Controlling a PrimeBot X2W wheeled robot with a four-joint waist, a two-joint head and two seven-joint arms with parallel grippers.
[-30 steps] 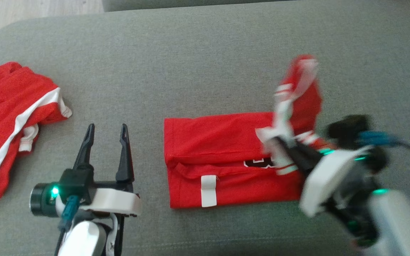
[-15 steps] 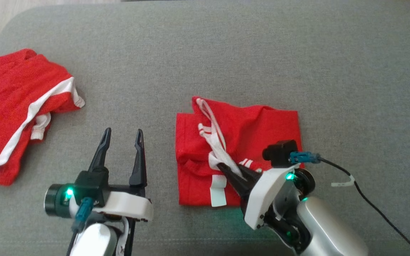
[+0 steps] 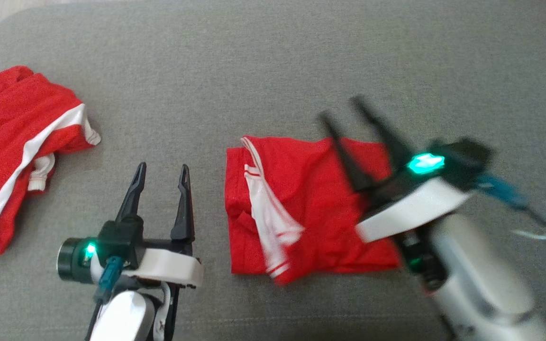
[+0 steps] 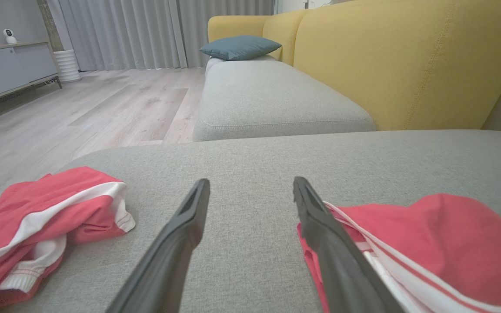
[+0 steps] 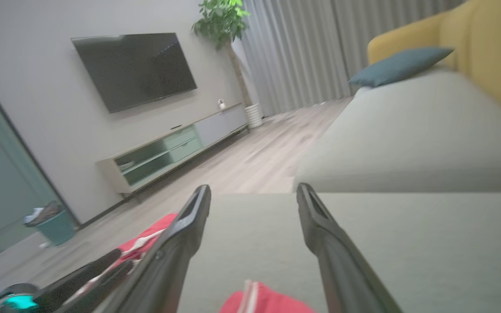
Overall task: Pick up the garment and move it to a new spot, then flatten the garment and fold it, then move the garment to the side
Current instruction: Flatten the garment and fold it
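Folding looks finished or close to it; tidying the flap is left.

The right gripper (image 3: pixel 340 109) stands spread wide and empty, its dark fingers blurred over the far right corner of the red fabric garment with white striped trim (image 3: pixel 311 203); whether they touch the cloth I cannot tell. The left gripper (image 3: pixel 163 166) is also parted and holds nothing, parked just beside the garment's left edge. The garment lies near the middle of the grey upholstered sofa seat (image 3: pixel 254 61), a little toward its near edge, folded into a compact, roughly square packet with a white-trimmed flap lying slantwise across its left half. A second, crumpled red garment with a white band (image 3: pixel 12 151) sits at the seat's left edge, well apart. By my reading, placing and folding are done bar tidying that flap.
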